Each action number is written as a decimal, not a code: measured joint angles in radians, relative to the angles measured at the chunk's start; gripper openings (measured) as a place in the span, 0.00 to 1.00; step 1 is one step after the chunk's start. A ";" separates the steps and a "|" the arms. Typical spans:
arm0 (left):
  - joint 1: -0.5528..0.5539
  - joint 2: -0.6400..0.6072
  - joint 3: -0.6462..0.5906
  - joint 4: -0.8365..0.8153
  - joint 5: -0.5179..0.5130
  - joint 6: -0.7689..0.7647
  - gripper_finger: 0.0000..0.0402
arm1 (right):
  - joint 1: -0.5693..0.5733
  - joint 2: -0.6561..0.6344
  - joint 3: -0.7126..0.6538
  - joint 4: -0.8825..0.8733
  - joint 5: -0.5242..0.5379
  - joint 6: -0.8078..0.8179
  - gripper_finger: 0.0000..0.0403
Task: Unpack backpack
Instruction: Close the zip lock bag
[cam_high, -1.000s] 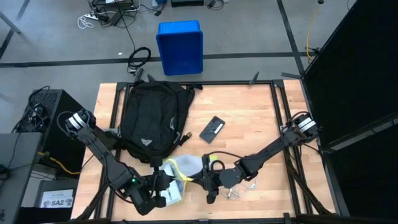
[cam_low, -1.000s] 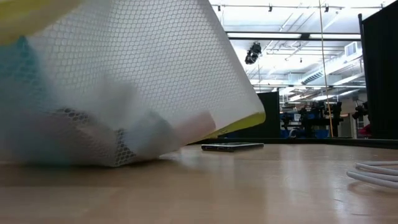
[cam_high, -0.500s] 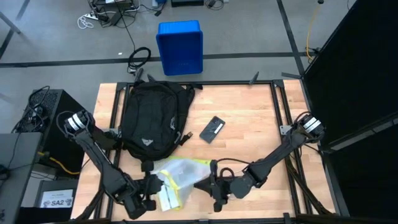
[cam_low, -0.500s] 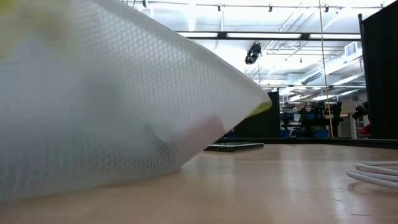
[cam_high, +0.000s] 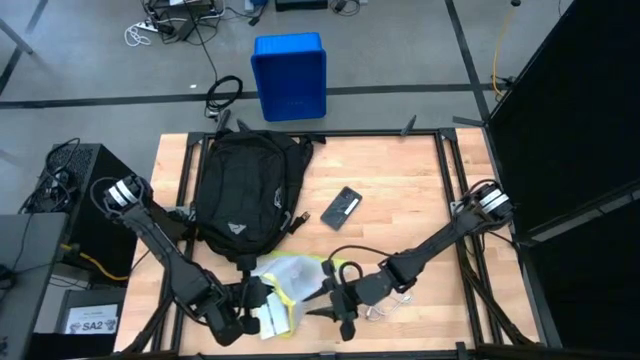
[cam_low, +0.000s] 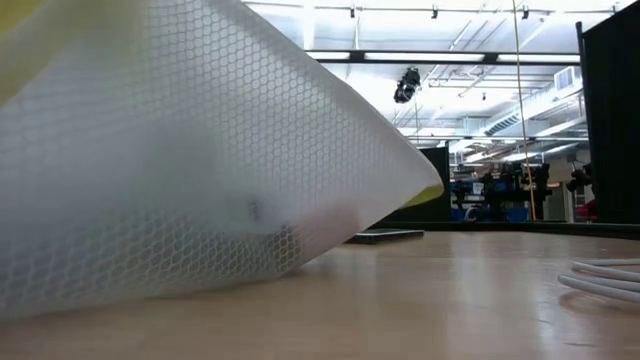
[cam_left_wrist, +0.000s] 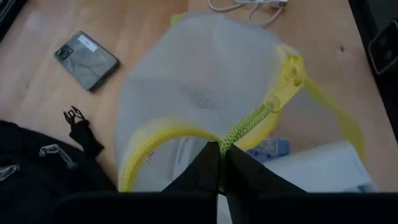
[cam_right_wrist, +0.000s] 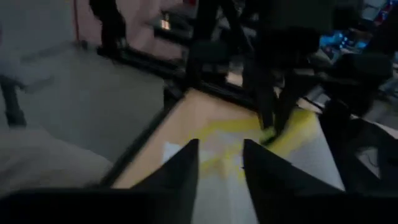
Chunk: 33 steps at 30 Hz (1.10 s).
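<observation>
Backpack (cam_high: 243, 193) lies on the surface's (cam_high: 400, 190) left side. My left hand (cam_left_wrist: 219, 163) pinches the mesh pouch's (cam_high: 288, 275) green zipper-pull cord to steady it; my right hand (cam_high: 338, 303), fingers parted, holds nothing beside it.

Backpack (cam_high: 243, 193): large, rounded, black fabric; small white triangular logo on front. Lies flat, front up, at the table's far left corner, straps at far edge.

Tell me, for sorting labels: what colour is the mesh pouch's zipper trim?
Yellow, on the white mesh pouch; clearest in the left wrist view.
</observation>
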 joint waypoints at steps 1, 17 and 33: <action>0.004 0.000 0.000 0.007 0.000 0.010 0.00 | -0.005 0.010 0.000 0.001 -0.002 0.000 0.34; 0.023 -0.006 0.002 0.043 -0.003 0.073 0.00 | -0.083 0.155 0.110 -0.010 -0.149 0.072 0.43; 0.023 -0.005 0.002 0.043 -0.004 0.073 0.00 | -0.087 0.157 0.108 -0.071 -0.166 0.111 0.27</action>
